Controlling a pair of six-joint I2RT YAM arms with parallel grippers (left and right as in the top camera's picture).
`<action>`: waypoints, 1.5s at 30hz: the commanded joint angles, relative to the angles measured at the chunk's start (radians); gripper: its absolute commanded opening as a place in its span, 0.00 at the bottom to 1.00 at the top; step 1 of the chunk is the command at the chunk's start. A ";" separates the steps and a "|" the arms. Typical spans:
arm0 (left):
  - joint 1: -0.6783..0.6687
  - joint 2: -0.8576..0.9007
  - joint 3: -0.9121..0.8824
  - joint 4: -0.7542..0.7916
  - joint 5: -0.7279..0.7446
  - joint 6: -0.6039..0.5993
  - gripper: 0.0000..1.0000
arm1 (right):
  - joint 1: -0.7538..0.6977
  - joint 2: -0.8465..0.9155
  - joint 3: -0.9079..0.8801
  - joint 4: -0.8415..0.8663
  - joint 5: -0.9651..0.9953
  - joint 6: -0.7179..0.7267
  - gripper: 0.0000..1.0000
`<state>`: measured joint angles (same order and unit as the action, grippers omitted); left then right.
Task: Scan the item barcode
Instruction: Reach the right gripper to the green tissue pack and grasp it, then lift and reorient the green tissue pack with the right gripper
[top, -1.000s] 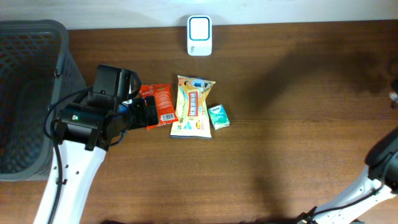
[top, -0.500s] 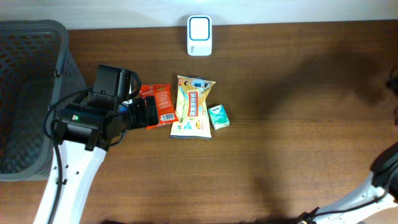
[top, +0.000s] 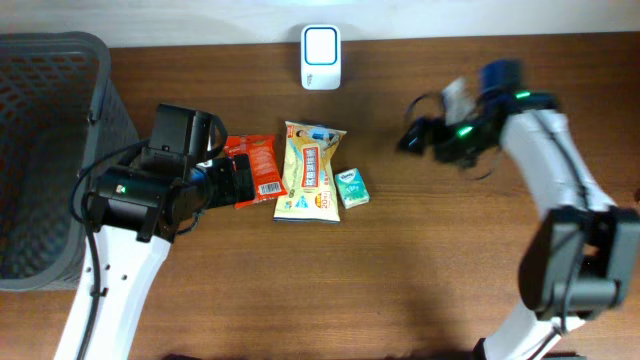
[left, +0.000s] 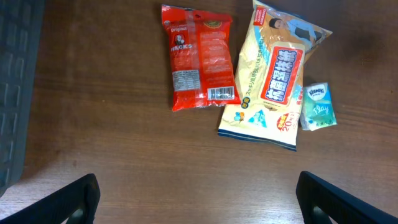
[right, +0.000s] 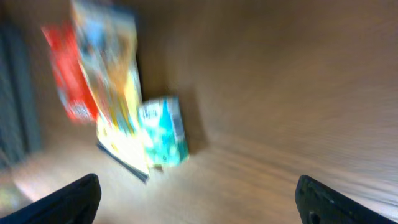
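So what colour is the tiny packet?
The tiny packet is teal green; left wrist view shows it best.

Overhead straight down, wrist views closer, all sharing the yellow packet

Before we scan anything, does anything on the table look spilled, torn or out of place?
Nothing stands out. The red packet, yellow bag and small teal pack lie flat and intact, side by side; nothing spilled.

Packets centre; table seemingly open rightward
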<state>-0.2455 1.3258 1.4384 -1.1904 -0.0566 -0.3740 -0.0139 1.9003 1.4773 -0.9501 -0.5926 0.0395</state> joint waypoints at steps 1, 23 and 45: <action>0.003 -0.006 0.012 -0.001 -0.004 0.009 0.99 | 0.113 0.053 -0.064 0.032 0.006 -0.062 0.99; 0.003 -0.006 0.012 -0.001 -0.004 0.009 0.99 | 0.171 0.223 0.030 0.009 0.340 0.119 0.04; 0.003 -0.006 0.012 -0.001 -0.004 0.009 0.99 | 0.388 0.250 0.186 -0.203 0.934 0.341 0.40</action>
<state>-0.2455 1.3258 1.4384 -1.1900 -0.0566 -0.3740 0.3565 2.1380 1.7233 -1.1950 0.1879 0.2569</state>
